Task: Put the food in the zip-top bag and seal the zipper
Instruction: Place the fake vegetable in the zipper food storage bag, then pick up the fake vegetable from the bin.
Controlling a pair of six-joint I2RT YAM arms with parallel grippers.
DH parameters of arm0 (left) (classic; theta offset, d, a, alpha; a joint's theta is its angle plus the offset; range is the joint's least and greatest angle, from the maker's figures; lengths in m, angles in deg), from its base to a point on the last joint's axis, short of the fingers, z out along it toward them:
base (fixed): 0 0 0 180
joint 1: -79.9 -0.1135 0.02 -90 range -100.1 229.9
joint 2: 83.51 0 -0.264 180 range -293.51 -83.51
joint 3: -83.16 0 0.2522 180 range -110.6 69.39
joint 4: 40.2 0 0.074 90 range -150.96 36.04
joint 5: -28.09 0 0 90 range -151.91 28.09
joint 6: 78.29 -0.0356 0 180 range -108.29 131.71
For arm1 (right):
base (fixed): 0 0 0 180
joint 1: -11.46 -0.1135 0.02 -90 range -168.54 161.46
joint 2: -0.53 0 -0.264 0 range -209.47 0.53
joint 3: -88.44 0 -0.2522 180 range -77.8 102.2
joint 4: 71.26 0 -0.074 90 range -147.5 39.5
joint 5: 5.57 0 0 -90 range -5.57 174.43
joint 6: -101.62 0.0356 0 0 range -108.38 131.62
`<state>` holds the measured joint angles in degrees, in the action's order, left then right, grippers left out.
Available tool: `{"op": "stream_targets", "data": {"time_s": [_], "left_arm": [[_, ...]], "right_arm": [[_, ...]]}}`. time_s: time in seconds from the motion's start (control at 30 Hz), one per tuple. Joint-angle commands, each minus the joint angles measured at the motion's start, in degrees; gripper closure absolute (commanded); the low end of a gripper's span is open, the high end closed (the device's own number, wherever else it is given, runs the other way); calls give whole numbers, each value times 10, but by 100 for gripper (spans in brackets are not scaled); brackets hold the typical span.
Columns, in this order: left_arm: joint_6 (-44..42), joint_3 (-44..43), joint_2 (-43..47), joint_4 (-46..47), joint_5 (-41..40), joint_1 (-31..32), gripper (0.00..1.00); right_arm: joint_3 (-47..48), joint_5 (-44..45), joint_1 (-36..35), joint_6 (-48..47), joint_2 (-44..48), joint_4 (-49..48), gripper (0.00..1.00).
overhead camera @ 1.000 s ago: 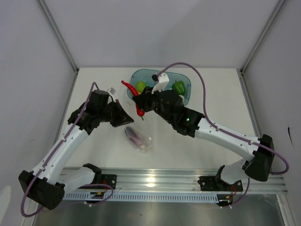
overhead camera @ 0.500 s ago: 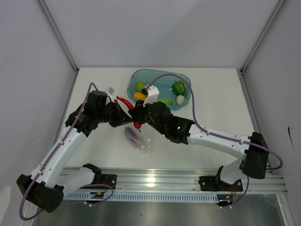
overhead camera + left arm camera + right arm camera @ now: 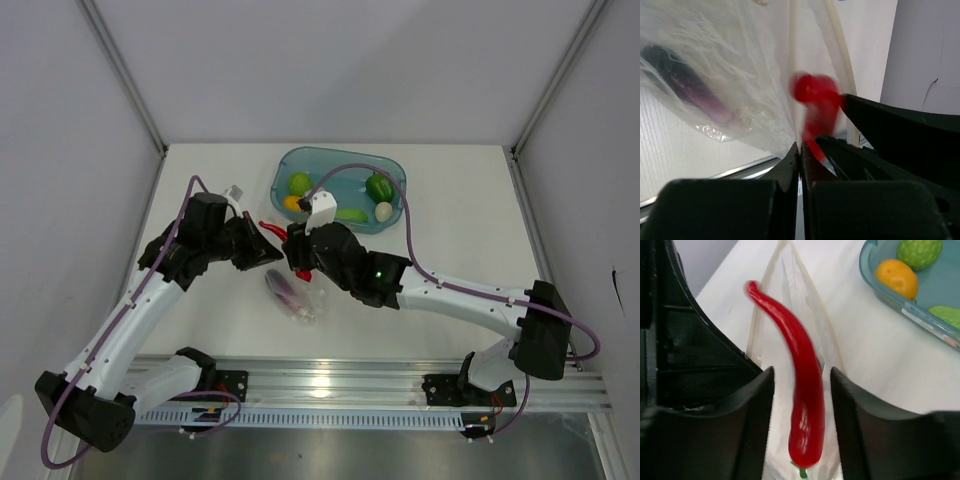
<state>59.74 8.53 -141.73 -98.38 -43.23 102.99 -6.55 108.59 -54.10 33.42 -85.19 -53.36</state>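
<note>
Near the middle of the tabletop, the left claw is pinched tight on the mouth edge of the zip-top bag, where the purple eggplant already lies. The right claw releases the red chili from between its fingers, over the bag's opening. Other food sits in the teal tray toward the far edge.

White arm links, black joints, purple cables.

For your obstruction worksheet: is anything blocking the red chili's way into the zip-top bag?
Nothing visible. The red chili drops from between the right gripper's fingers directly over the zip-top bag's open mouth, which the left gripper pinches at its edge.
</note>
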Motion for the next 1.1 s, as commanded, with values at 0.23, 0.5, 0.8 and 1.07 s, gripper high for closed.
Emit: {"op": "stream_targets", "data": {"time_s": [0.23, 0.5, 0.8, 1.07], "left_arm": [[-7, -20, 3, -4, -7, 1, 99], [-20, -18, 7, -16, -32, 1, 99], [-27, -15, 21, -22, -33, 1, 99], [-36, -12, 35, -22, -30, 1, 99]], "right_arm": [[29, 36, -7, -70, 31, 10, 22], [94, -34, 59, -198, 78, -17, 24], [154, -269, 299, -259, 2, 15, 25], [307, -423, 397, -328, -214, 156, 26]]}}
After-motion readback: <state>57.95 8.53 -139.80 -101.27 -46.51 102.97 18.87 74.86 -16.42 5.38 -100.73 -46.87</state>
